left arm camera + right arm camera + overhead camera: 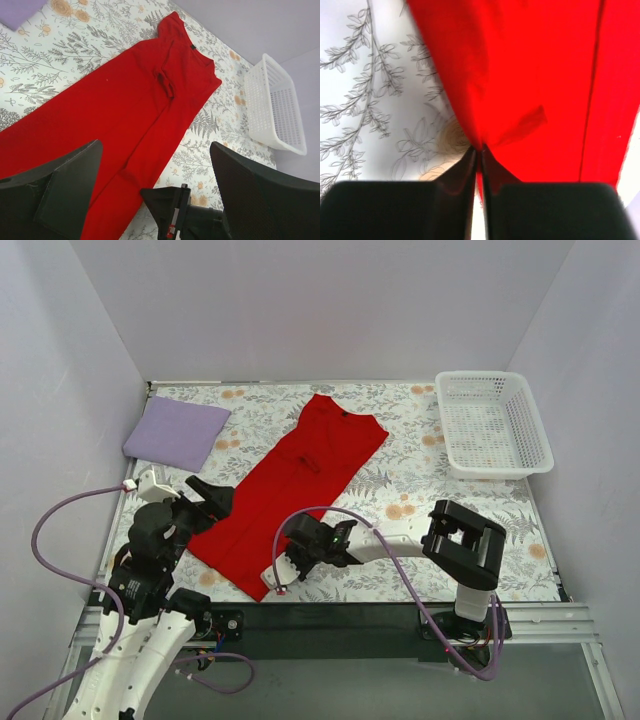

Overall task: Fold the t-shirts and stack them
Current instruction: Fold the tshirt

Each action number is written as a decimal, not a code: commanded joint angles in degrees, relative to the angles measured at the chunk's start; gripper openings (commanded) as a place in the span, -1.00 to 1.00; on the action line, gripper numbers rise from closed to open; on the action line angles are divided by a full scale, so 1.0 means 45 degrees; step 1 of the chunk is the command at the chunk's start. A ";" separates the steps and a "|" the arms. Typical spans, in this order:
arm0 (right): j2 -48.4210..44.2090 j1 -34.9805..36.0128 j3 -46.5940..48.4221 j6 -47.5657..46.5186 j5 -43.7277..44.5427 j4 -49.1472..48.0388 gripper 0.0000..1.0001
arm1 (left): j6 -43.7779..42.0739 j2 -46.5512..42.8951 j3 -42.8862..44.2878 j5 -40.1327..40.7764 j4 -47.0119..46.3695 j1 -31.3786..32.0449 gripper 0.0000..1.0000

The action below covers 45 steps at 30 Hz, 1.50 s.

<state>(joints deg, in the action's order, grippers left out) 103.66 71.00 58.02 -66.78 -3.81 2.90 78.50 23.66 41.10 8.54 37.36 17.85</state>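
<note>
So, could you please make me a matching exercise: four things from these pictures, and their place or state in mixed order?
Things:
1. red t-shirt
2. lavender t-shirt
3. basket
4. right gripper

Place or state:
a. far right corner
b. shut on red cloth
c. far left corner, folded
d. middle, laid out long

Pairs: 1-d, 2-c, 3-a, 4-b
</note>
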 commanded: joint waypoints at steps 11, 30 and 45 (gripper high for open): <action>-0.4122 -0.0328 -0.4234 -0.1623 -0.1162 0.2554 -0.97 | -0.0218 0.0189 -0.0128 -0.1875 -0.0353 -0.0001 0.78; -1.0570 -0.4115 -0.6389 -0.1041 -0.1595 0.7072 0.32 | -0.1621 1.0439 0.1585 -0.5356 -0.5998 0.0019 0.62; -1.0594 -1.3078 -0.4553 0.8219 -0.6181 0.2501 0.37 | -0.3322 2.2296 1.1623 -0.3635 -0.3872 -0.0001 0.16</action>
<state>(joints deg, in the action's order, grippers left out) 54.89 17.30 35.18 -39.11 -20.82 17.30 66.17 121.36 87.09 -9.78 14.41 17.87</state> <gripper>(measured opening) 0.687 0.596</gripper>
